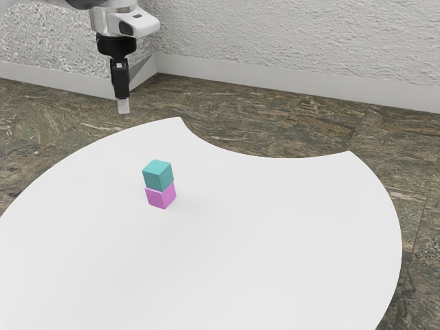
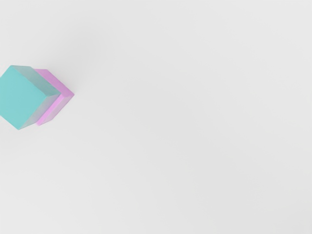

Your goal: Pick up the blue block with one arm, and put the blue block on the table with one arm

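White was the table [image 1: 275, 240] under a stack of 2: the blue block [image 1: 158, 175] rested on the pink block [image 1: 160, 198], which propped it up. Beyond, the gripper [image 1: 123, 106] hung clear, probably for a safe approach; whether spread or pressed together, I could not tell. No brand or writing was legible.

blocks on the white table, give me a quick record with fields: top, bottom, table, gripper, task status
top: blue block, greenish blue, resting on the pink block
bottom: pink block, standing on the table
table: white, rounded, with a curved cutout in its edge
gripper: black, raised, apart from both blocks
task status: blue block not yet on the table itself
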